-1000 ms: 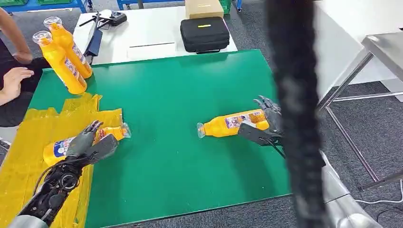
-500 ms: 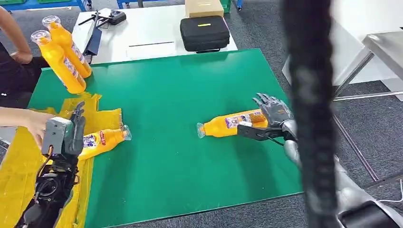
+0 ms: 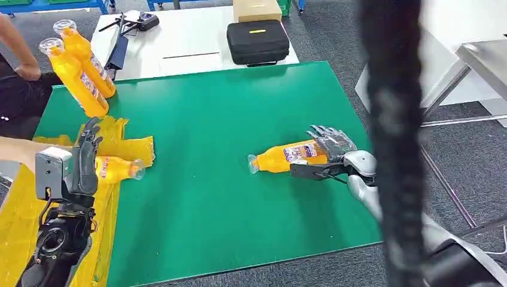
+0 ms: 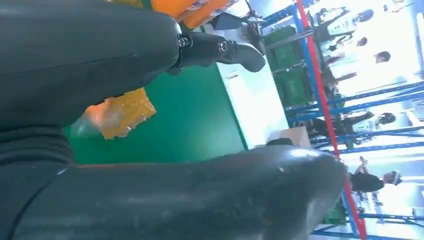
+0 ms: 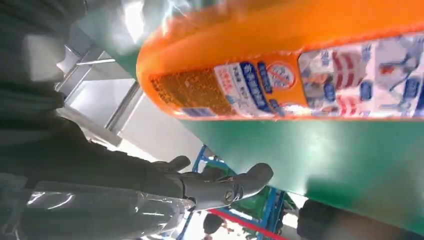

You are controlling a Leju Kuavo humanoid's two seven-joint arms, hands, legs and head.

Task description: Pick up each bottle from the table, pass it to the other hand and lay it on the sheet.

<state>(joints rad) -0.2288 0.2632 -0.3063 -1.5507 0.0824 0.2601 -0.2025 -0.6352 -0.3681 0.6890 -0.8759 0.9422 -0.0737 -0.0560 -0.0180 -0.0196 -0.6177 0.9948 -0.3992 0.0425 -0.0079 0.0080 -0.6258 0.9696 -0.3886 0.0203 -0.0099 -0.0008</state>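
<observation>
One yellow bottle (image 3: 286, 156) lies on its side on the green table (image 3: 221, 113), cap pointing left. My right hand (image 3: 326, 153) is at its base, fingers (image 3: 327, 137) over it and thumb under, spread and not closed on it. The right wrist view has that bottle (image 5: 280, 75) close up, with the fingers (image 5: 220, 187) apart from it. A second bottle (image 3: 116, 168) lies on the yellow sheet (image 3: 24, 203) at the left. My left hand (image 3: 81, 161) is raised beside it, fingers pointing up, holding nothing. Two more bottles (image 3: 75, 78) stand at the back left corner.
A person's arm (image 3: 15, 150) reaches in from the left by the sheet. A black case (image 3: 257, 42) and a cardboard box (image 3: 257, 9) sit on the white table behind. A metal table (image 3: 484, 60) stands on the right. A blurred black cable (image 3: 388, 143) hangs in front.
My left hand let go of the bottle on the sheet and lifted upright. That bottle slid left as a person's hand came in. My right hand edged left along its bottle.
</observation>
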